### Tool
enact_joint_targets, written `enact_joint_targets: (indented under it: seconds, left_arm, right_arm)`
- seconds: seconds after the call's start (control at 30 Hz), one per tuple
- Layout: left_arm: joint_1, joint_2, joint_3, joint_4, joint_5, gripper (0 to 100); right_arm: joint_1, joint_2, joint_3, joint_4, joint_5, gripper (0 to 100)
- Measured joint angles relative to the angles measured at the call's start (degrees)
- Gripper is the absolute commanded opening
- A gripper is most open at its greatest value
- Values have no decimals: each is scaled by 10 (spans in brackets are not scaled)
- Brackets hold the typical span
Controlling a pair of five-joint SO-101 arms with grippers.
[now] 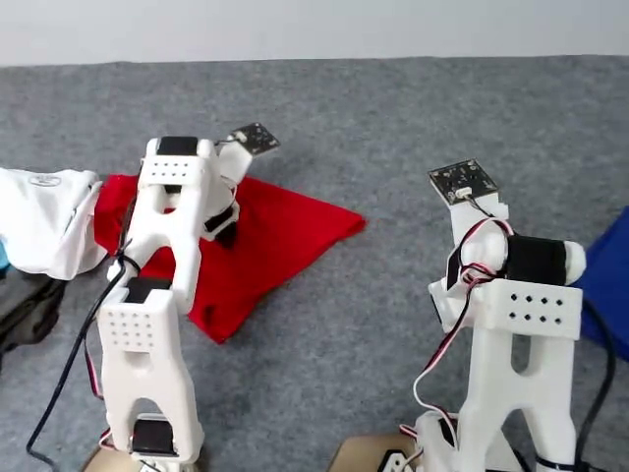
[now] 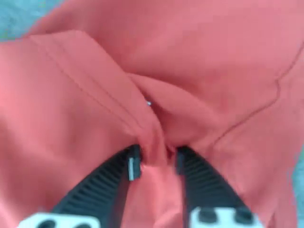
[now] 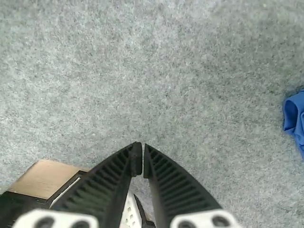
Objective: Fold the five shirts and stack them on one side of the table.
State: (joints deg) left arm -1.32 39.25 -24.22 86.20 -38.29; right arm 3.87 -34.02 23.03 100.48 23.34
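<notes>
A red shirt point(image 1: 275, 241) lies partly folded on the grey carpet, left of the middle. My left gripper point(image 2: 153, 160) is down on it and closing on a pinched ridge of the red shirt point(image 2: 199, 71). In the high view the left gripper point(image 1: 224, 228) sits over the shirt's upper left part. My right gripper point(image 3: 142, 159) is shut with nothing in it, held above bare carpet; its arm point(image 1: 511, 295) stands at the right. A white shirt point(image 1: 44, 221) lies at the left edge. A blue shirt point(image 1: 607, 270) point(image 3: 294, 116) lies at the right edge.
Dark cloth point(image 1: 25, 305) lies below the white shirt at the left edge. Grey carpet point(image 1: 393, 138) covers the table. A tan base plate point(image 3: 42, 178) shows under the right arm. Cables point(image 1: 69, 364) hang beside the left arm.
</notes>
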Motion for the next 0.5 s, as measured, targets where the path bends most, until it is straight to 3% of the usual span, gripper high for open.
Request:
enact_joint_targets:
  seconds: [0.5]
  left_arm:
    - [2, -50, -101, 84, 0, 4]
  right_arm:
    - [-4, 0, 0, 0, -7, 12]
